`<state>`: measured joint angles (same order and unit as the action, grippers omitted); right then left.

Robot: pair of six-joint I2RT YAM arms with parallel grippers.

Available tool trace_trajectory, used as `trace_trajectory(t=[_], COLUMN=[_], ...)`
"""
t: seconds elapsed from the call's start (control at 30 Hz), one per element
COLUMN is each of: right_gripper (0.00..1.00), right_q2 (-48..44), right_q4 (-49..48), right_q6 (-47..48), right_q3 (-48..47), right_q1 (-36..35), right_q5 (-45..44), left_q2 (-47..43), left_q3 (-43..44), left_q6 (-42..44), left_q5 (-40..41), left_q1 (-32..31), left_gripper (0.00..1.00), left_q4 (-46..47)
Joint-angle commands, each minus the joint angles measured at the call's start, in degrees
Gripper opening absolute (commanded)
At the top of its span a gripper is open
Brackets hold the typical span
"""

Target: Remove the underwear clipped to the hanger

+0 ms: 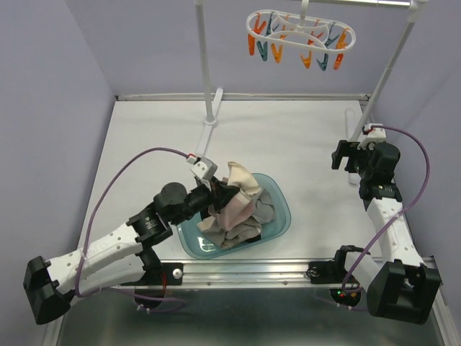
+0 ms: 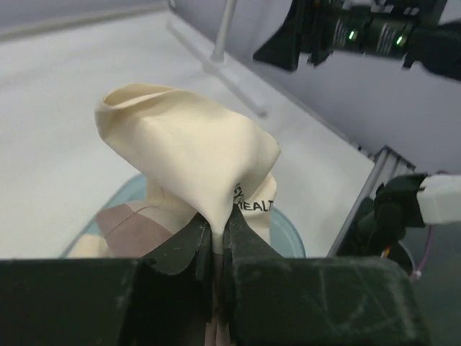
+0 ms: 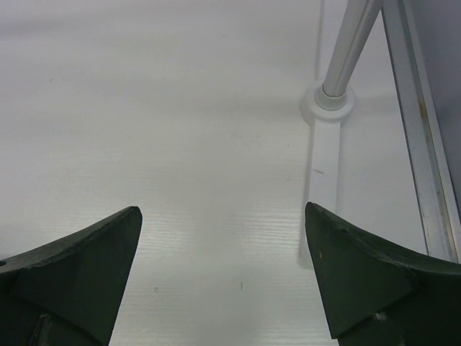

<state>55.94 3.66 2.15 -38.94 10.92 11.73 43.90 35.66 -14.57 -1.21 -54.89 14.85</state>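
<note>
The left arm reaches high across the desk (image 1: 302,137), its left claw (image 2: 220,231) clenched on a cream piece (image 2: 187,151) of underwear (image 1: 241,209) over the basin (image 1: 282,216), where the other pieces lie heaped. The right arm is folded back, its right claw (image 3: 223,238) spread wide above bare desk near a pole (image 3: 346,43). The hanger (image 1: 299,32) hangs on the rack with no cloth in its clips.

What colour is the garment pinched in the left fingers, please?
Cream garment, black lettering; left wrist view shows it best.
</note>
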Motion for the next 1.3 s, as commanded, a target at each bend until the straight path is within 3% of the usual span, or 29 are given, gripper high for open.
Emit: trace_trajectory(t=[0.0,0.07,0.1,0.17,0.2,0.27,0.3,0.33,0.53,0.6,0.77,0.87,0.9,0.93,1.03,1.1,1.27], right_gripper=[1.00,1.00,1.00,1.00,1.00,1.00,1.00,1.00,1.00,1.00,1.00,1.00,1.00,1.00,1.00,1.00,1.00], right_q2=[-0.7,-0.5,-0.5,-0.9,-1.0,-1.6,-2.0,-2.2,-3.0,-3.0,-4.8,-5.7,-5.8,-6.2,-6.8,-7.3,-7.1], right_q4=[-1.1,-1.1,-1.1,-1.2,-1.2,-1.2,-1.2,-1.2,-1.2,-1.2,-1.1,-1.2,-1.3,-1.5,-1.9,-2.1,-2.5], right_q6=[1.2,1.3,1.3,1.5,1.6,2.2,2.3,2.5,1.5,-1.1,-6.9,-8.2,-8.3,-8.6,-9.3,-10.5,-15.2], right_q3=[0.8,0.8,0.8,0.9,0.9,0.9,1.0,1.1,0.9,0.4,-0.2,0.3,0.5,0.8,1.6,1.8,0.8], right_q1=[0.4,0.4,0.4,0.6,0.7,0.9,1.0,1.1,2.4,2.4,2.4,2.4,2.4,2.4,2.4,2.4,2.4], right_q5=[1.4,1.2,1.2,1.5,1.6,1.6,1.5,1.4,2.2,1.2,-5.2,-8.9,-9.7,-10.9,-13.4,-16.4,-24.5], left_q2=[3.6,4.5,4.3,1.6,0.3,-4.1,-5.6,-6.9,-13.6,-14.3,-8.3,-3.1,-2.0,0.2,2.5,3.3,0.8], left_q3=[-7.3,-7.9,-7.5,-5.9,-4.9,-3.8,-3.3,-2.4,1.1,1.6,4.4,6.1,6.3,6.2,5.5,4.8,2.9], left_q6=[-9.9,-10.9,-11.0,-9.1,-8.5,-6.0,-5.2,-4.4,0.7,2.2,8.5,9.4,7.1,5.8,-3.3,-7.4,-5.7], left_q5=[-3.9,-2.9,-1.1,0.7,0.8,4.1,4.7,5.3,12.6,19.4,32.9,28.7,21.8,14.2,6.9,8.1,23.3], left_q1=[0.1,0.0,0.0,-0.2,-0.2,-0.2,-0.2,-0.2,-0.2,-0.2,1.8,8.9,18.0,22.4,39.4,45.3,46.0], left_gripper=[0.00,0.08,0.29,0.44,0.61,0.78,0.95,0.99,0.99,0.99,0.99,0.99,0.99,0.99,0.99,0.99,0.99], left_q4=[2.8,1.4,0.3,-2.3,-3.0,-4.8,-5.4,-6.0,-11.3,-11.6,-8.9,-6.0,-5.5,-3.6,-2.0,-2.0,-5.7])
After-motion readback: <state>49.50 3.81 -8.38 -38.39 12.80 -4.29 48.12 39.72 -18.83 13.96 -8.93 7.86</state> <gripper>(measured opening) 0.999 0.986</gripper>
